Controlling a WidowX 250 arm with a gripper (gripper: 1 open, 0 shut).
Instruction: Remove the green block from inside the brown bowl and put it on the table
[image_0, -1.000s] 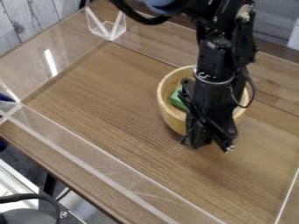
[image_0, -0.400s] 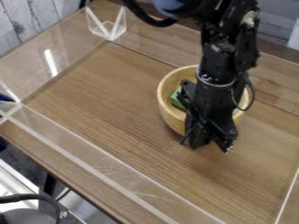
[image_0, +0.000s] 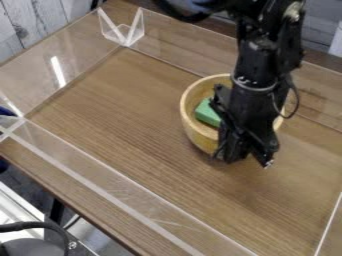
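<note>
A black robot arm reaches straight down over a round light-tan wooden bowl with a thick rim, which sits on a medium-brown wood-grain table edged by low clear acrylic walls. The arm's black gripper hangs at the bowl's near right rim, its fingers drawn tightly together with nothing visibly between them; its tips stand low beside the bowl's outer wall, and whether they touch the wood cannot be told from this angle. The small mint-green block lies inside the bowl, on the left side of the hollow, with its right part hidden behind the arm. Compared with the view a second earlier, the arm's body has shifted toward the bowl's right and far side, so that more of the green block shows: before, only a thin sliver of green peeked out at the arm's left edge, while now a broad patch of its flat face is in sight. The gripper has stayed clenched throughout and sits a little farther right along the bowl's rim than before. The bowl has not moved on the table, and the block has stayed in the bowl. Well beyond the bowl, at the table's far left corner, a small clear acrylic stand remains where it was.
</note>
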